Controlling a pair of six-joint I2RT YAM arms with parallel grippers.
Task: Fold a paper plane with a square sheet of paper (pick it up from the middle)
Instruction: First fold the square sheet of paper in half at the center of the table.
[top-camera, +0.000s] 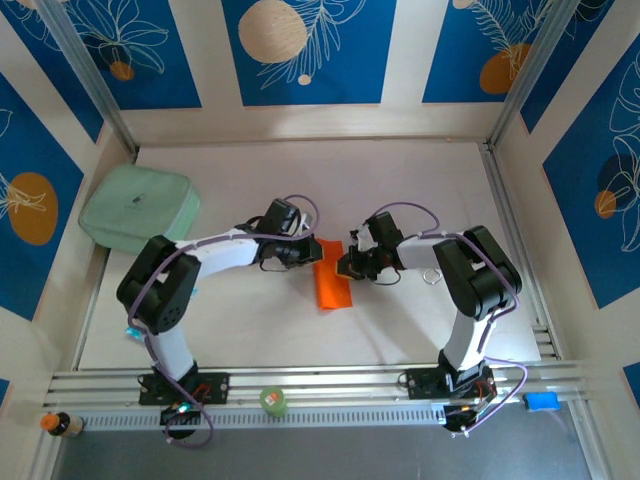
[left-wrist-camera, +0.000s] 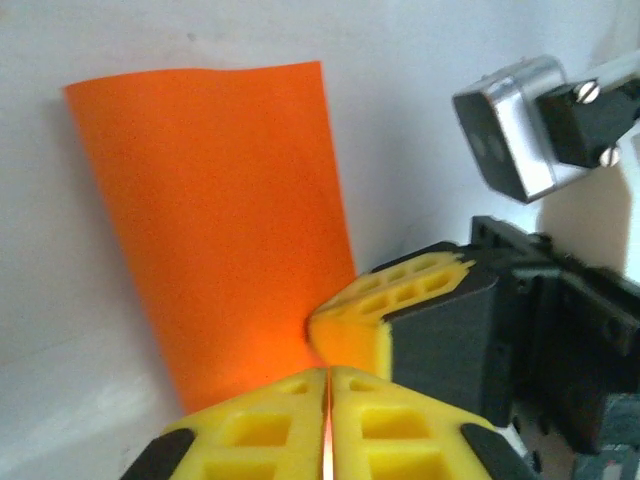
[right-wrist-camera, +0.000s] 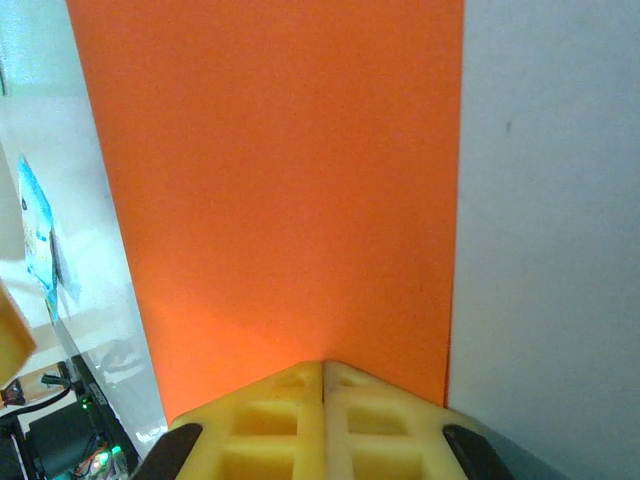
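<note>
1. The orange paper (top-camera: 333, 288) is in the middle of the table (top-camera: 420, 180). It is folded into a long thin shape.
2. The left claw (left-wrist-camera: 328, 372) is almost shut. It is over the paper, and orange shows in the crack between its fingers.
3. The right claw (right-wrist-camera: 322, 365) is shut tight. It seems to hold the paper's right long edge, just beside the left claw.
4. I think the right claw pinches so the paper cannot slip and the fold can be pressed sharp.

No writing or number can be read (the wall panels (top-camera: 300, 50) bear drawings).
</note>
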